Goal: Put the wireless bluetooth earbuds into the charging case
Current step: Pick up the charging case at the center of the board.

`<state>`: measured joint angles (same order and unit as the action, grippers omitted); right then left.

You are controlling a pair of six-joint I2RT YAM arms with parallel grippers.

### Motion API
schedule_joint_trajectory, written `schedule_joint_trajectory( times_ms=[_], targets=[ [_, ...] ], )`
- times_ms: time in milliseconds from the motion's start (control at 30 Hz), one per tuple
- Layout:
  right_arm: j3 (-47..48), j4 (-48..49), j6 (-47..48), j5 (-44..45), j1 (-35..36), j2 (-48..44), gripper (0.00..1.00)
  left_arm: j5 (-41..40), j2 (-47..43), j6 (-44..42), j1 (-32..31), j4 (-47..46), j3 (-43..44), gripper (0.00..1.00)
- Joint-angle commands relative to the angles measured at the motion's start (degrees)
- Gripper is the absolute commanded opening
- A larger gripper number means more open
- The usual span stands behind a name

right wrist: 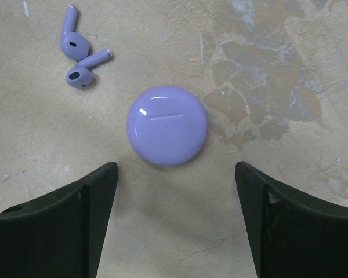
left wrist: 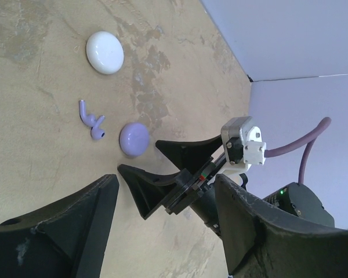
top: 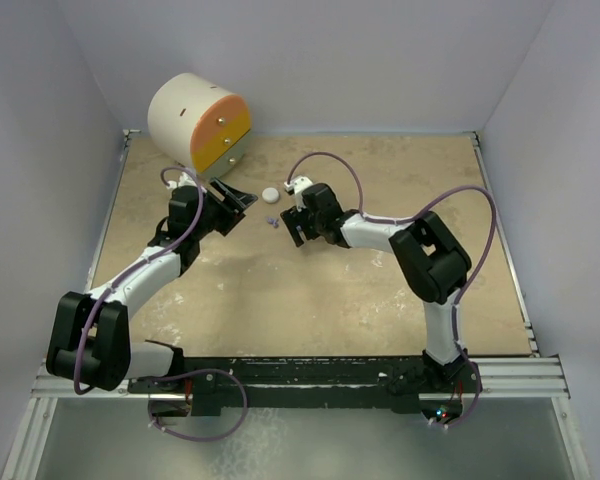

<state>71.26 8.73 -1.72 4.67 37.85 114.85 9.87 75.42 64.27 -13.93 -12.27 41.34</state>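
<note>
Beside the closed lilac case point(right wrist: 166, 125) lie two purple stemmed earbuds point(right wrist: 75, 46).

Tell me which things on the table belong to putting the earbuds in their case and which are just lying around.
For the job:
- two purple earbuds, lying loose
- lilac case, closed, beside them, same colour

Just lying about:
- white round case, no white earbuds in view
- cream drum with an orange and yellow face, back left

orange-faced cream drum point(top: 185, 118), tan table point(top: 380, 300)
</note>
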Motion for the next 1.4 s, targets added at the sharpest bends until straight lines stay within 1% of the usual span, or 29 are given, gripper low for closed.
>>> schedule_joint_trajectory(
  times_ms=[0,333,533,700,800,933,1033,1167,1233,1267,1367],
  targets=[
    [2.55,1.52,0.93,-1.06,0.19,1.16,0.83,-0.11,-0.51,-1.23,0.40,-0.45,1.88,0.66],
    [3.53,1.54,1.04,-0.95,0.19,3.21,0.77,-0.20,-0.08,-1.35,0.49,-0.21,2.07,0.66],
    [3.97,1.76,1.02,-1.73,0.20,4.27,0.69,-0.29,-0.06,-1.54,0.70,0.05,2.08,0.66],
    [4.02,2.50,1.10,-2.74,0.16,4.96,0.66,-0.29,0.03,-1.54,0.87,0.06,2.07,0.66],
    [3.93,2.90,1.18,-3.20,0.18,5.06,0.63,-0.29,0.01,-1.52,0.93,0.06,1.99,0.66],
    [3.71,3.05,1.15,-3.48,0.21,5.21,0.56,-0.34,0.00,-1.53,1.01,0.03,1.81,0.65],
    [3.18,3.43,1.10,-4.10,0.14,4.93,0.43,-0.29,0.15,-1.52,1.10,-0.16,1.80,0.65],
    [0.76,5.52,0.89,-3.06,0.14,2.64,0.21,0.35,0.74,-1.23,1.10,-1.10,1.88,0.64],
    [-2.78,10.90,1.22,-2.70,0.15,-0.79,0.03,1.58,1.41,-1.01,1.12,-2.63,2.00,0.63],
    [-5.28,14.12,1.59,-3.53,0.15,-3.25,0.00,2.52,1.93,-0.87,1.10,-3.71,2.05,0.63],
    [-13.33,25.54,2.64,-6.10,0.17,-10.65,0.00,5.25,2.93,0.24,1.02,-7.35,1.62,0.61]
  ],
)
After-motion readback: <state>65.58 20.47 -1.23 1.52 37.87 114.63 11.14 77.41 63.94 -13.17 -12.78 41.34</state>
